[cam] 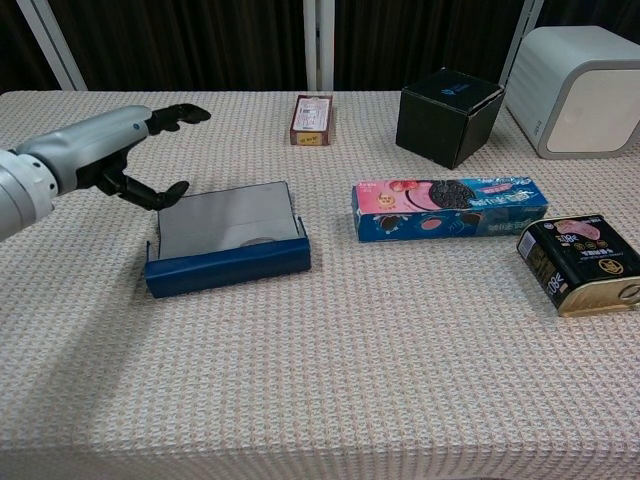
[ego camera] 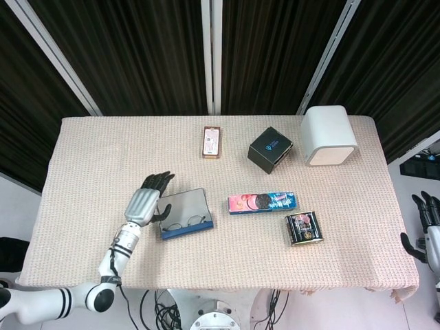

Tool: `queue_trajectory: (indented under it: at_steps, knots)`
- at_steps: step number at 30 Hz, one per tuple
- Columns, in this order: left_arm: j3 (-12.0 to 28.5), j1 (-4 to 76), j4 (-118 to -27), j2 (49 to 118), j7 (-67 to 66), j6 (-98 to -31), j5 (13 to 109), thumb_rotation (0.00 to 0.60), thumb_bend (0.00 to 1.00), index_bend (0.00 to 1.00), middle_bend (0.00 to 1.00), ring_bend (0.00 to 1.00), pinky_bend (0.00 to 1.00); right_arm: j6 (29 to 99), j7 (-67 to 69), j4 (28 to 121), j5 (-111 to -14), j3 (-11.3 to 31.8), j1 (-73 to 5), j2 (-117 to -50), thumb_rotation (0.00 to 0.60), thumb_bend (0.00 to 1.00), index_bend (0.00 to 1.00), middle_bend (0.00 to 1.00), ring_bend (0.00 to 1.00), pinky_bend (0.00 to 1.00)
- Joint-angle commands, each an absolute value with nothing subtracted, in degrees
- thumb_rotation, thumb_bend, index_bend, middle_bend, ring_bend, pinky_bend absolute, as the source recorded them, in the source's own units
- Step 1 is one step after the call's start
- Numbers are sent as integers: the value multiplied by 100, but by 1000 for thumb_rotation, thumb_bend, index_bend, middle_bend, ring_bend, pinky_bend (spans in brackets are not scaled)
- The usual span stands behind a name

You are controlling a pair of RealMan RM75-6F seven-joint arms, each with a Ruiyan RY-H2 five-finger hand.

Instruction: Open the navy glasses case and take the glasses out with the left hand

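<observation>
At the left of the beige woven tablecloth [ego camera: 82,158] the silver-and-black left hand [ego camera: 146,200] hangs unclenched, fingers spread and holding nothing, just beside the left end of the navy rectangular glasses case [cam: 227,265]. The case is open — its grey-lined lid [cam: 228,218] stands tilted back toward the far edge — and the thin wire-framed glasses [ego camera: 187,221] lie inside along the near wall, visible clearly only from the head view. The case's long axis runs left to right, slightly skewed, so the glasses lie to the right of the hand and a little nearer the robot; I judge the reach calls for the hand to come in over the near wall from that left end.

Further right sit a blue biscuit packet [ego camera: 262,202], a small brown box [ego camera: 212,141], a black cube box [ego camera: 269,149], a dark tin [ego camera: 304,228] and a white rounded appliance [ego camera: 328,135]. The right hand [ego camera: 425,214] waits off the table's right edge, well apart, fingers apparently loose and empty — the left is clearly nearer.
</observation>
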State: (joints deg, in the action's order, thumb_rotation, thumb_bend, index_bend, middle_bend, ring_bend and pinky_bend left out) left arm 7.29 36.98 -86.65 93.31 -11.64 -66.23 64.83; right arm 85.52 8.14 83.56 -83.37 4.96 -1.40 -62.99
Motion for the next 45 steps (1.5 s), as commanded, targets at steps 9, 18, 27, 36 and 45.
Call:
queue_trajectory:
  at_steps: [9,18,27,36,45]
  knots:
    - [240,3416,-9013,8769,-881,-6757,7561,600,255,34,17,0,22,8573,834,8332,-8346,499,-138,-6317,600,301,0,0,0,0]
    - [-178,3080,-9666,8236,-649,-6857,8032,600,214,52,150,0,42,8619,843,8329,-8357,507,-125,-6316,600,301,0,0,0,0]
    - [-245,2944,-9587,8510,-540,-6718,8120,600,204,52,165,0,43,8632,781,8372,-8426,483,-141,-6344,600,301,0,0,0,0]
    - [-121,2983,-9217,8945,-415,-6499,8152,600,201,52,212,0,43,8655,794,8403,-8401,500,-127,-6309,600,301,0,0,0,0]
    - [-159,2917,-9309,8845,-768,-6346,7985,600,193,53,347,26,108,8625,879,8348,-8372,506,-129,-6308,600,301,0,0,0,0]
